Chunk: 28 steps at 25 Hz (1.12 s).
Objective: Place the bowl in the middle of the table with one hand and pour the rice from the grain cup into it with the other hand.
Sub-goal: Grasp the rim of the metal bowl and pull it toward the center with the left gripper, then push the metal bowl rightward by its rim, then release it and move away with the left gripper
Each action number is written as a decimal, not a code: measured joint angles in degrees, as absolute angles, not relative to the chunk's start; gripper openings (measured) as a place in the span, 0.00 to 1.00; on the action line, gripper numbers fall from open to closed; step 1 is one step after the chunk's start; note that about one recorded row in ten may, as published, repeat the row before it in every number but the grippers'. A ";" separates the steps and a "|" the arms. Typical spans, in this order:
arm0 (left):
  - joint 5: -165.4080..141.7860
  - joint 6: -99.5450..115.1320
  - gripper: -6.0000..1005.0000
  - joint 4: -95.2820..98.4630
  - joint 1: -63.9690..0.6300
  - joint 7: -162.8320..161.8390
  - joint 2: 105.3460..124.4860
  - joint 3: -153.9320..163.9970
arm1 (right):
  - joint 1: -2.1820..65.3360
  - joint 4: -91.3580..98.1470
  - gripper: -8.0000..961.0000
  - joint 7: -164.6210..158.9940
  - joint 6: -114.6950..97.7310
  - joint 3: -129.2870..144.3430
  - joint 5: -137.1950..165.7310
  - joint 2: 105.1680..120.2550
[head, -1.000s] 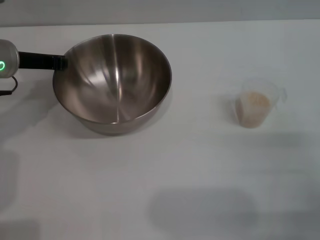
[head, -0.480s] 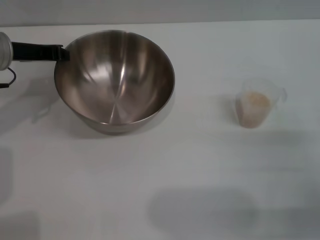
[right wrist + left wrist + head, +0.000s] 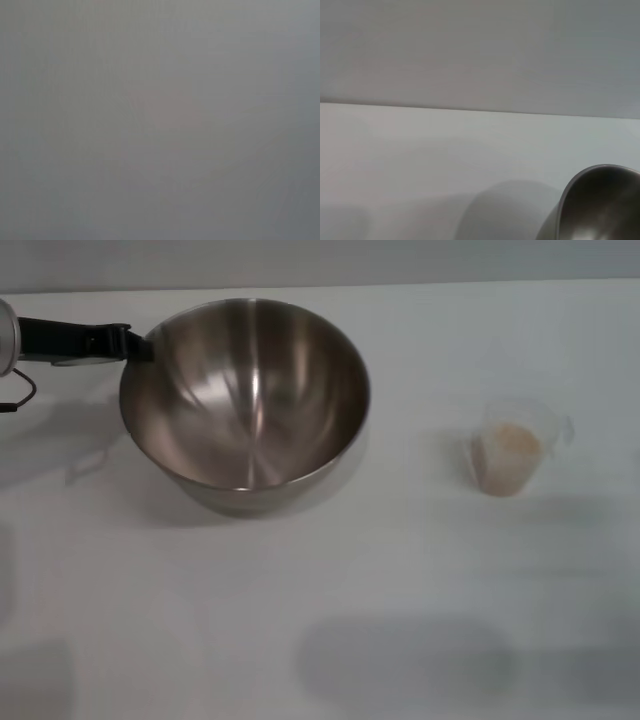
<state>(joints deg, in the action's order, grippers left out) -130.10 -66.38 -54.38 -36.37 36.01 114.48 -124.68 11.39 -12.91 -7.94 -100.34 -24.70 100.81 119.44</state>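
The large steel bowl (image 3: 245, 405) is left of the table's (image 3: 330, 570) centre in the head view, and it looks slightly tilted. My left gripper (image 3: 132, 342) reaches in from the left edge, its black fingers shut on the bowl's far-left rim. The left wrist view shows part of the bowl (image 3: 602, 205) rim. The clear grain cup (image 3: 512, 448) stands upright on the right, apart from the bowl, with rice (image 3: 510, 452) filling its lower part. My right gripper is out of view; its wrist view shows only plain grey.
Behind the white table (image 3: 420, 150) runs a grey wall (image 3: 480, 50). Soft shadows lie on the near part of the tabletop.
The bowl has shifted to the right, towards the table's centre, carried by my left gripper. The grain cup has not moved.
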 joint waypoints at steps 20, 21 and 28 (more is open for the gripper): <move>-125.02 -74.28 0.05 -59.23 -32.39 40.70 118.16 -121.11 | 11.44 -12.79 0.85 -7.63 -100.28 -24.70 100.81 119.36; -125.02 -74.28 0.05 -59.23 -32.39 40.70 118.16 -121.11 | 11.44 -12.79 0.85 -7.63 -100.28 -24.70 100.81 119.36; -124.69 -71.79 0.05 -58.82 -31.59 40.57 118.44 -116.57 | 11.43 -12.47 0.85 -7.60 -100.24 -24.70 100.81 119.35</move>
